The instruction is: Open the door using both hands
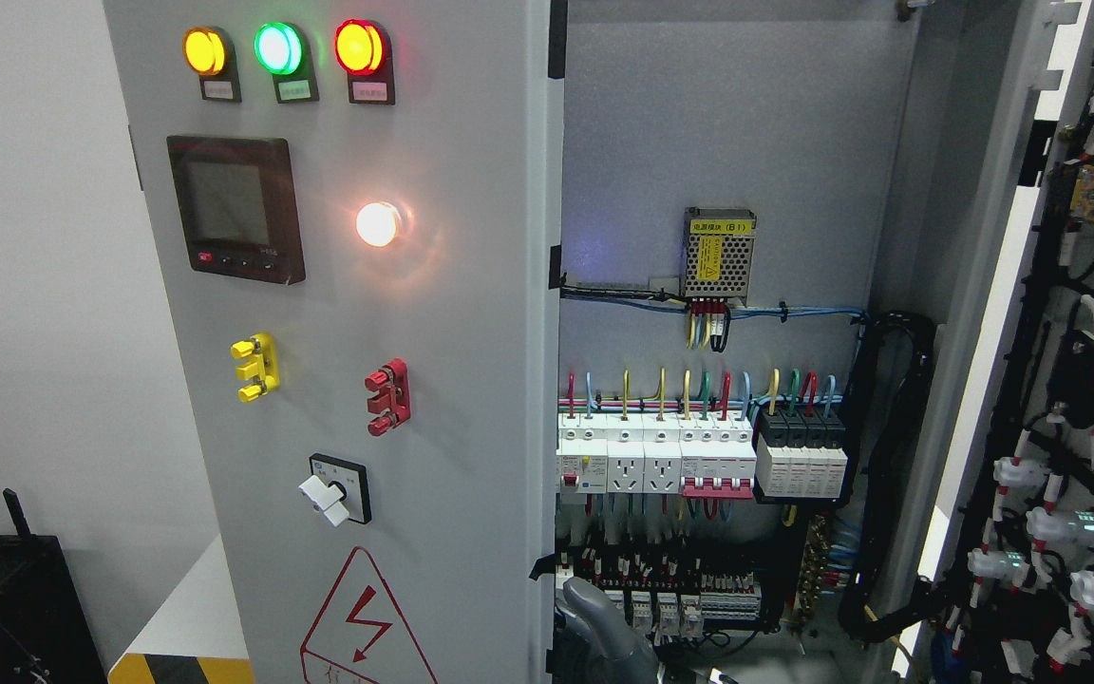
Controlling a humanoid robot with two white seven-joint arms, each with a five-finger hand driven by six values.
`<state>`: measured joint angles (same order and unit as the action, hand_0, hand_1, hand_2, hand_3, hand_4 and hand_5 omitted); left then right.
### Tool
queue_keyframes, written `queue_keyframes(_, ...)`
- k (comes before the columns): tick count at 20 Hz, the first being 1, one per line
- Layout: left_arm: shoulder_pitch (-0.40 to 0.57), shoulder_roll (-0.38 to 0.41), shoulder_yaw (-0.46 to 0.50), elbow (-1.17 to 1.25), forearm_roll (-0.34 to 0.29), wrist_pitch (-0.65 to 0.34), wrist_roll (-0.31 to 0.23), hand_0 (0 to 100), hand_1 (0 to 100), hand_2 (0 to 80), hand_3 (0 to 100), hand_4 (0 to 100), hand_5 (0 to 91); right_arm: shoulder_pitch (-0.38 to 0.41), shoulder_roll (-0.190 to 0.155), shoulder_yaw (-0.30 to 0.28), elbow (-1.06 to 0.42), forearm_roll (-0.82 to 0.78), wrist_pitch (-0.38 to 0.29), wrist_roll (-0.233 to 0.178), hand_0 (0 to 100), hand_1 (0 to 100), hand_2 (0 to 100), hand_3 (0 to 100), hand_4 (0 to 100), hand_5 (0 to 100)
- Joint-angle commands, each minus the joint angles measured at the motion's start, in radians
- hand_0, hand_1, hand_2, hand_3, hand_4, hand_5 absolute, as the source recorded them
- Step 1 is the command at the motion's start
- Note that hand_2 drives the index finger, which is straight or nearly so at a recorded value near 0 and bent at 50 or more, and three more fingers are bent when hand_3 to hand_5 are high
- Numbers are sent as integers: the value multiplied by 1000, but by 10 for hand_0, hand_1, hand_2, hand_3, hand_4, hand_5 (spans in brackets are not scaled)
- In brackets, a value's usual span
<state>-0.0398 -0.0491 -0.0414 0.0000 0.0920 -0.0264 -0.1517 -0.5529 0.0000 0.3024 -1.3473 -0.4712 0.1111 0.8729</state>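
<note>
- right cabinet door (993,313) swung open; left cabinet door (395,380) shut
- circuit breakers (656,461) exposed inside
- a grey robot hand (604,632) at the bottom edge; side and finger state cannot be told

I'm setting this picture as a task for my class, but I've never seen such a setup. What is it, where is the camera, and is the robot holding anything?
The camera sits on a humanoid robot's head, facing an electrical cabinet. The left door is closed. It carries yellow, green and red lamps, all lit, a small meter screen and a rotary switch. The right door is swung open, showing the wiring on its inside. Inside the cabinet are a row of breakers and a power supply. The grey shape at the bottom edge is probably part of a robot hand. Which arm it belongs to, and whether it holds anything, cannot be seen.
</note>
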Motion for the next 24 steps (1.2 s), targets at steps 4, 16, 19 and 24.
queue_keyframes(4,0,0,0,23,0,0,0,120,389,0,0,0,0,-15,-14,15,-3,-1,4,20,49,0,0,0,0,0)
queue_keyframes(16,0,0,0,23,0,0,0,120,389,0,0,0,0,-18,-5,24,-4,-3,19,87,49,0,0,0,0,0)
queue_keyframes(19,0,0,0,23,0,0,0,120,389,0,0,0,0,-19,-3,29,-4,-3,22,90,49,0,0,0,0,0)
queue_keyframes(24,0,0,0,23,0,0,0,120,389,0,0,0,0,-27,-2,37,-3,-1,42,93,49,0,0,0,0,0)
